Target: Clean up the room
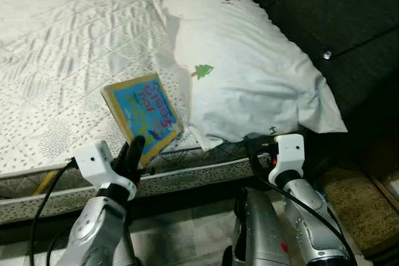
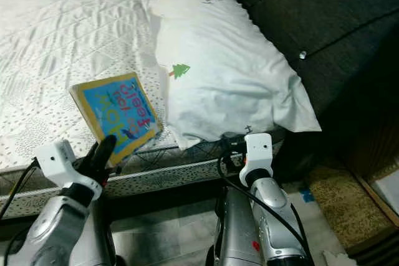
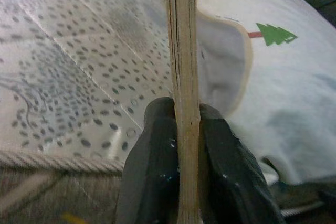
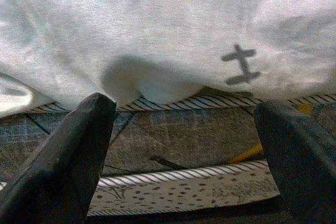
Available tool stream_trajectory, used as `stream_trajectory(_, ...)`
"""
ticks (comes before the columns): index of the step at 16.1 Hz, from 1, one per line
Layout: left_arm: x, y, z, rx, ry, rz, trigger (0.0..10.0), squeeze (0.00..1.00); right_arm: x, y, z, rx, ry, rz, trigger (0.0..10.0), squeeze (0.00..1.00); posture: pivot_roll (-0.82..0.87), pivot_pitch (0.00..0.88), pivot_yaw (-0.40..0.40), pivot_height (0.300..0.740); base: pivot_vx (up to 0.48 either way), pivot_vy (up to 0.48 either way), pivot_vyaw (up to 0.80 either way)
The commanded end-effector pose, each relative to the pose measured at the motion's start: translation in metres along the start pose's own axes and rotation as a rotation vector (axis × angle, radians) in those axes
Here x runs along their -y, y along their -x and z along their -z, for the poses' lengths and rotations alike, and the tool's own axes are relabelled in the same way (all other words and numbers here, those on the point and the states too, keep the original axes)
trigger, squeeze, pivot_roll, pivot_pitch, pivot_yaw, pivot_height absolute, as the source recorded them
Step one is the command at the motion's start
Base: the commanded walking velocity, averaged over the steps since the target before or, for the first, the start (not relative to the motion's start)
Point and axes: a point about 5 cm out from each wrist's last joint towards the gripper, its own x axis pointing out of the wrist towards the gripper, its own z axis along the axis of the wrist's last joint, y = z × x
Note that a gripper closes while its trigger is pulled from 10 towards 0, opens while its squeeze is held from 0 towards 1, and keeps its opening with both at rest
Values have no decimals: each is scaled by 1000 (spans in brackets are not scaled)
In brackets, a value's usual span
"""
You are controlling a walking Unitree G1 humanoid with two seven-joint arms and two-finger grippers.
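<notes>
With the book (image 1: 142, 116) pinched by its near corner in the left gripper (image 1: 133, 151) at the mattress (image 1: 56, 60) edge beside the pillow (image 1: 249, 73), it should be lifted level, the right gripper (image 4: 178, 145) being kept wide apart.

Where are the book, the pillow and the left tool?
book (image 1: 144, 109), left eye view, blue cover
pillow (image 1: 249, 79), left eye view, middle of the white case
left tool (image 3: 187, 145), left wrist view, between fingertips clamping the book's edge
</notes>
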Motion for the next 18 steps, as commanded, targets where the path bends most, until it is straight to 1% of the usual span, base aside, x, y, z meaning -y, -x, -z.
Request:
stream_trajectory(1, -2, 5, 14, -115, 61, 20, 10000, 0, 3, -2, 1, -5, 1, 2, 10000, 0, 7, 155, -89, 471, 0, 0, 0)
stream_trajectory(2, -3, 7, 17, -152, 108, 25, 10000, 0, 3, -4, 1, -5, -1, 1, 10000, 0, 8, 153, -88, 471, 0, 0, 0)
stream_trajectory(4, -4, 9, 20, -197, 169, 21, 10000, 0, 3, -5, 1, -5, -2, -1, 10000, 0, 12, 150, -87, 471, 0, 0, 0)
stream_trajectory(6, -7, 10, 16, -211, 180, 30, 10000, 0, 3, -6, 2, -4, -5, 0, 10000, 0, 17, 149, -85, 471, 0, 0, 0)
stream_trajectory(8, -10, 10, 13, -256, 203, 57, 10000, 0, 3, -8, 2, -4, -9, 1, 10000, 0, 21, 146, -82, 471, 0, 0, 0)
stream_trajectory(9, -16, 9, 10, -282, 180, 62, 10000, 0, 3, -8, 2, -2, -10, 1, 10000, 0, 19, 143, -82, 471, 0, 0, 0)
stream_trajectory(10, -18, 8, 9, -282, 176, 65, 10000, 0, 3, -8, 2, -1, -11, 2, 10000, 0, 19, 143, -82, 471, 0, 0, 0)
stream_trajectory(11, -25, 3, 3, -294, 158, 63, 10000, 0, 2, -9, 2, 0, -11, 2, 10000, 0, 16, 141, -83, 471, 0, 0, 0)
stream_trajectory(12, -33, -7, -3, -314, 128, 56, 10000, 0, 2, -9, 2, 2, -10, 2, 10000, 0, 14, 139, -82, 471, 0, 0, 0)
stream_trajectory(16, -54, -33, -17, -369, 53, 25, 10000, 0, 3, -9, 2, 10, -8, 9, 10000, 0, -3, 128, -77, 471, 0, 0, 0)
stream_trajectory(17, -60, -39, -21, -370, 42, 1, 10000, 129, 4, -10, 2, 12, -8, 12, 10000, 0, -5, 127, -74, 471, 0, 0, 0)
stream_trajectory(18, -68, -46, -23, -393, 28, -25, 10000, 886, 4, -10, 2, 12, -7, 13, 10000, 0, -7, 126, -76, 471, 0, 0, 0)
